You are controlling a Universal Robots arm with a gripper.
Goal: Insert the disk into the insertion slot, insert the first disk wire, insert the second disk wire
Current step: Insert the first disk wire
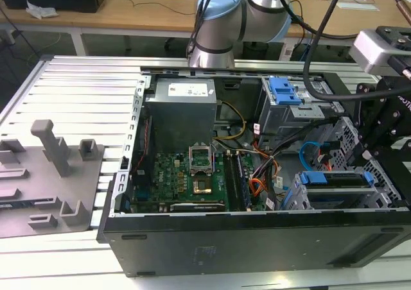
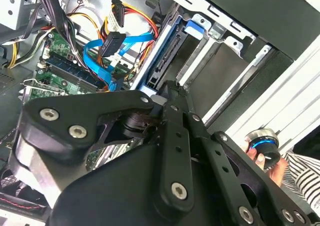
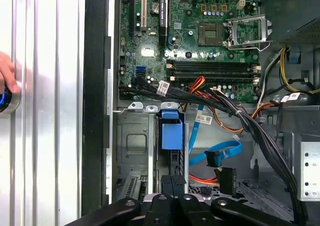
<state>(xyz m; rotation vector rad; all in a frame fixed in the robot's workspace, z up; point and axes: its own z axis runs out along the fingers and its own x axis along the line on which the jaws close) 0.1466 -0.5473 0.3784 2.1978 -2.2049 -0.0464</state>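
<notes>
The disk (image 1: 334, 179), in a blue carrier, sits on edge inside the insertion slot (image 1: 384, 182) at the exterior view's right, front corner of the open computer case. In the first wrist view the disk (image 3: 171, 136) lies in the slot (image 3: 132, 146) with my gripper (image 3: 172, 182) shut right at its near end, nothing between the tips. Two loose wires hang beside the disk: a blue one with a black plug (image 3: 214, 159) and a black plug on red and orange leads (image 3: 227, 180). The second wrist view shows the disk (image 2: 165, 61), both plugs (image 2: 108, 46) and my gripper (image 2: 171, 90).
A taller grey bay with a blue latch (image 1: 285, 91) stands behind the slot. The motherboard (image 1: 183, 174) and power supply (image 1: 181, 107) fill the case's left part. Black cable bundles (image 3: 240, 116) cross near the slot. A person's hand (image 3: 6, 78) rests on a blue-ringed button outside the case.
</notes>
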